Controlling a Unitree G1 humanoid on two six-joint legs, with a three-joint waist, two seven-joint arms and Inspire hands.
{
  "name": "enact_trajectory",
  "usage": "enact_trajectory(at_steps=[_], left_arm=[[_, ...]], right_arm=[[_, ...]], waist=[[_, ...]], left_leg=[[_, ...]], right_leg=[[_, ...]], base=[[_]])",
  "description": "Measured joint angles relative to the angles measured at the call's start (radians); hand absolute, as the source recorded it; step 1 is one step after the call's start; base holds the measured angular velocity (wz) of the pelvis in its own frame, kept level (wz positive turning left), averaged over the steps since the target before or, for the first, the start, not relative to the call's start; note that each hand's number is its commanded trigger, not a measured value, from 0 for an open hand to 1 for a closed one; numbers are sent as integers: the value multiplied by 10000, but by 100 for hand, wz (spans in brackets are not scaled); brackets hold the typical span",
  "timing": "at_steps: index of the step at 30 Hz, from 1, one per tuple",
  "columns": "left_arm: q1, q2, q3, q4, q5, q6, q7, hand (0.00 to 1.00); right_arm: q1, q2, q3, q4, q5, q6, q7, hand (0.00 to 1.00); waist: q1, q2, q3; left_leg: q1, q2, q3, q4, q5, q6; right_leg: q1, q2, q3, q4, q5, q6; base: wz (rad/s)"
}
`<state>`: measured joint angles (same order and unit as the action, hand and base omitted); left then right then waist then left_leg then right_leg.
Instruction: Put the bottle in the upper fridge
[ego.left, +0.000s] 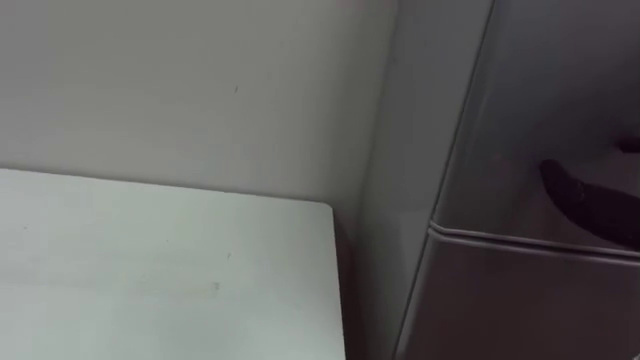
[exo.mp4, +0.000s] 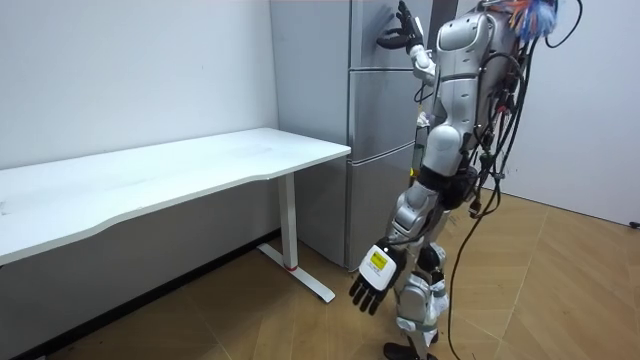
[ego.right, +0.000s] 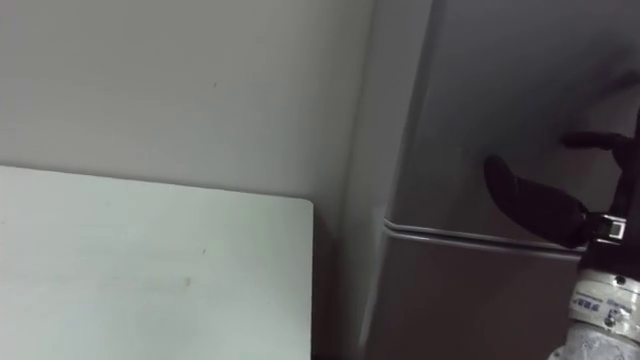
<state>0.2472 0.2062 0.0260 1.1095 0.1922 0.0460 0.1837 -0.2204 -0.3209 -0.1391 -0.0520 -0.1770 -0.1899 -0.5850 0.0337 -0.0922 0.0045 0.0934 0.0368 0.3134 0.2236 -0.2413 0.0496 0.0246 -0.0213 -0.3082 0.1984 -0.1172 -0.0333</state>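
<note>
The grey fridge stands before me with all three doors closed; its upper door (ego.right: 500, 90) meets the middle door (ego.right: 470, 310) at a seam. My right hand (ego.right: 535, 210) is raised against the upper door just above that seam, fingers spread and straight, holding nothing. In the room view this right hand (exo.mp4: 402, 30) is up at head height on the fridge (exo.mp4: 380, 150). My left hand (exo.mp4: 375, 283) hangs by my side with relaxed straight fingers and nothing in it.
A white table (ego.left: 150, 270) stands against the wall left of the fridge, with a narrow gap between its corner and the fridge's side. I stand on wooden floor (exo.mp4: 560, 300) close in front of the fridge.
</note>
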Motion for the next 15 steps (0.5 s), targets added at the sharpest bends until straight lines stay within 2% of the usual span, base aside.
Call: enact_trajectory(at_steps=[3, 8, 15], left_arm=[[-25, 5, -17, -107, 1, 126, -65, 0], [-37, 18, -360, -141, -5, 408, -85, 0], [-18, 31, -377, -159, -3, 406, -207, 0]], right_arm=[[-142, 1, 4, 406, -598, -63, -241, 0], [-209, -2, 197, 691, -707, -61, -474, 0], [-313, -2, 76, 733, -675, -2, -494, 0]], waist=[[15, 6, -1], [23, 17, -2], [9, 77, -22]], left_leg=[[-11, -36, -81, 0, 39, 21], [-39, -90, -150, -2, 72, 52], [-299, -173, -164, 1, 172, 168]], right_leg=[[-43, -38, -39, 35, 0, -1], [-77, -77, -9, 51, 19, 24], [-309, -145, 39, 17, 179, 97]], base=[[7], [3], [1]])
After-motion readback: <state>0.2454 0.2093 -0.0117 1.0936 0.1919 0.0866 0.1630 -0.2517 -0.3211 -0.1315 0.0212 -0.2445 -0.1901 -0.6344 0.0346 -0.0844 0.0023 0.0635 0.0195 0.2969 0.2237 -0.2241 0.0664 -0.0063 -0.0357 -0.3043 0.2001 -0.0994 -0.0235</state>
